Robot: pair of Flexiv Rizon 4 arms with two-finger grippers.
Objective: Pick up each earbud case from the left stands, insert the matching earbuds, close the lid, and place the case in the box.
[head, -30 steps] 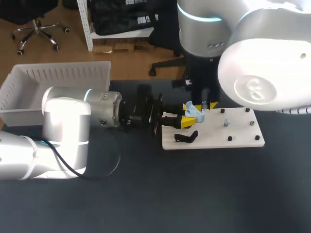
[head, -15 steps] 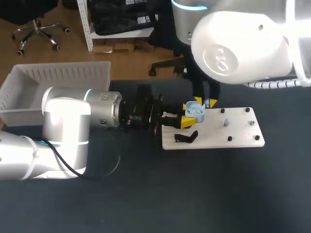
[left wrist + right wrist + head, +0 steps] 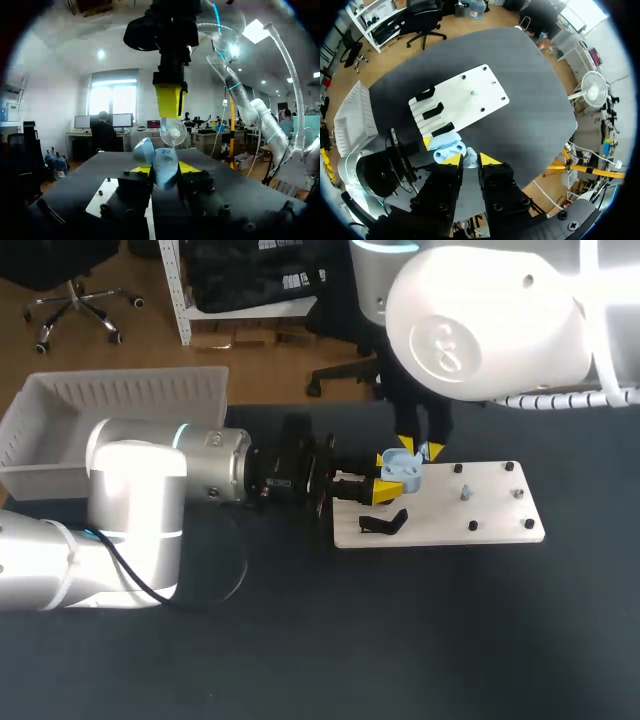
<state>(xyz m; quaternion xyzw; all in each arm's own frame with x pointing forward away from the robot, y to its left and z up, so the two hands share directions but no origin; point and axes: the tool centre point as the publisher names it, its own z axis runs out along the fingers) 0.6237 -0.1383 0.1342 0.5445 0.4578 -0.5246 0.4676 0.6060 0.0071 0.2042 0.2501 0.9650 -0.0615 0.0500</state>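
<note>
Judging from the head view, at the insertion step. Light blue earbud case just right of centre frame, lid up, clamped from two sides by the left gripper, which reaches in from the left edge. Right gripper just above and behind the case, tips pointing down. Best done by lowering straight and slowly, lining up over an open cavity before release, and holding the left clamp steady against any twist. White board under and to the right of the case, carrying one black stand at its lower left corner and a small pale piece near its middle. White box at upper left, well apart from the case.

Turning to the left wrist view: case gripped between own yellow tips, lid tilted open, right gripper hanging directly above with a clear gap. No telling from here of any load in those upper tips.

Looking down the right wrist view: own fingers drawn close on a small pale blue earbud, by appearance. Case just ahead of the tips, open face up. Further black stands on the board beyond the case. Likely obstacles: the raised lid and the left fingers flanking the case, so come down between them, not across.
</note>
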